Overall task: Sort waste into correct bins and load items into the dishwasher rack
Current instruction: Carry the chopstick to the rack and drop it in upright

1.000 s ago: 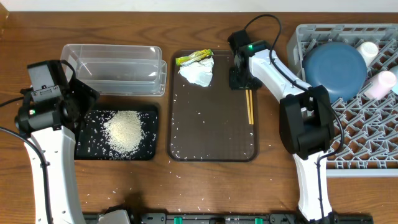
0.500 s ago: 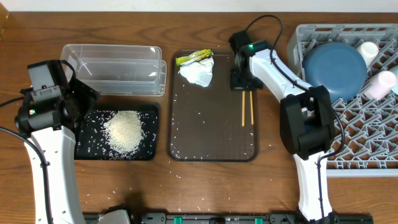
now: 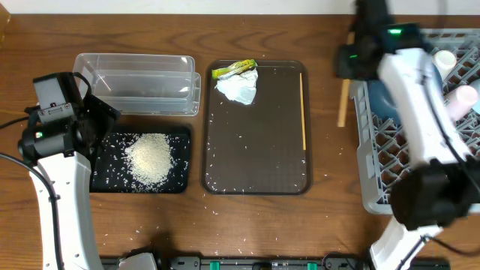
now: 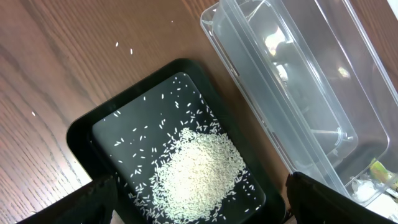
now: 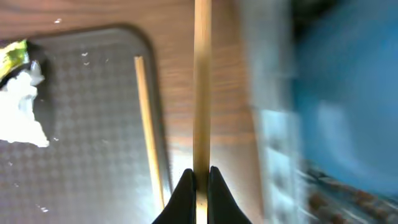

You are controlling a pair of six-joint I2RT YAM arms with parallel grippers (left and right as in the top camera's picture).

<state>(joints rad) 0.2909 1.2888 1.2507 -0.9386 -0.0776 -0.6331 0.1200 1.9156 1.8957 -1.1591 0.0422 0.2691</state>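
The right pincer (image 5: 200,178) is clenched on one wooden chopstick (image 5: 201,87), gripping it around its middle, over the surface (image 3: 262,232) between the brown tray (image 3: 259,180) and the dishwasher rack (image 3: 386,176). The stick looks light, stiff and smooth, so with an end grip it could swivel or slip; the hold around the middle likely steadies it. The second chopstick (image 3: 303,112) lies along the brown tray's right edge, a thin thing best pinched across its width. The same tray carries a crumpled tissue (image 3: 238,88), a snack wrapper (image 3: 234,70) and stray rice grains. The black tray (image 3: 182,187) holds a heap of rice (image 3: 154,157); the clear tub (image 3: 139,82) beside it appears empty. The rack holds a dark-blue bowl (image 5: 348,74), a white cup (image 3: 444,58) and a pink cup (image 3: 465,101). The left pincer (image 4: 199,214) hangs released over the black tray.
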